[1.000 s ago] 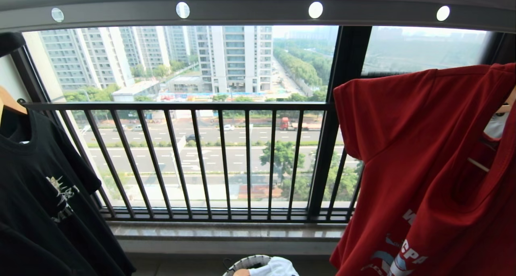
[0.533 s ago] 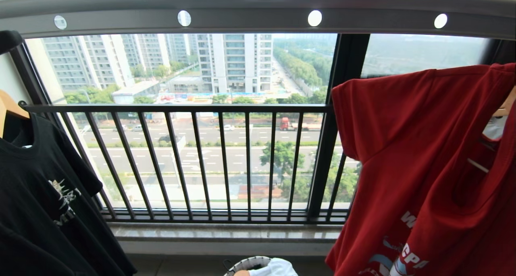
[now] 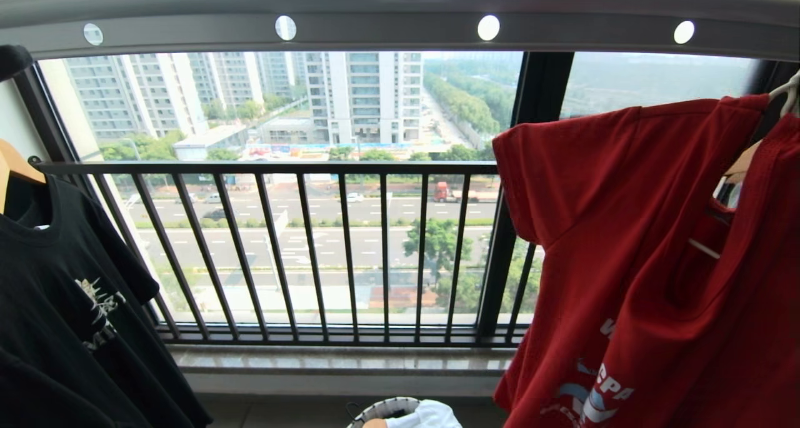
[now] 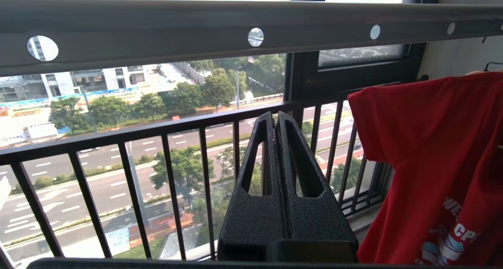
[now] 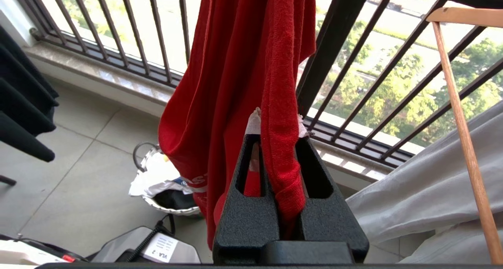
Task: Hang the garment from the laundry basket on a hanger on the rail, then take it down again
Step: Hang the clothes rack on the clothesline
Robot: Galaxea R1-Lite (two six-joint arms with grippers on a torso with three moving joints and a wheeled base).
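Grey rail [image 3: 387, 15] with its row of round holes ran across the top of the window; all places below are given from it.

Under its left end hung a black T-shirt [image 3: 62, 303] with pale print, on a wooden hanger [image 3: 15, 162]. Beyond and below the rail, the black barred window railing [image 3: 312, 247] closed off the street view. Far below the rail's middle, on the tiled floor, stood the laundry basket [image 3: 381, 409], white cloth [image 3: 431, 414] heaped in it. Under the right end hung a second wooden hanger [image 5: 459, 116] over grey fabric [image 5: 424, 190].

The red garment [image 3: 644, 253] hung below the rail's right end, one sleeve spread toward the middle, chest print low. A cream-white wire hanger [image 3: 789, 90] showed at its collar, just beneath the rail.

Left gripper [image 4: 276, 118] was raised beneath the rail's middle, pointing out at the railing, fingers pressed together on nothing, clear of the garment.

Right gripper [image 5: 278, 141] was under the right end, fingers pinching a fold of the red garment; white wrapping showed at the fingertips.
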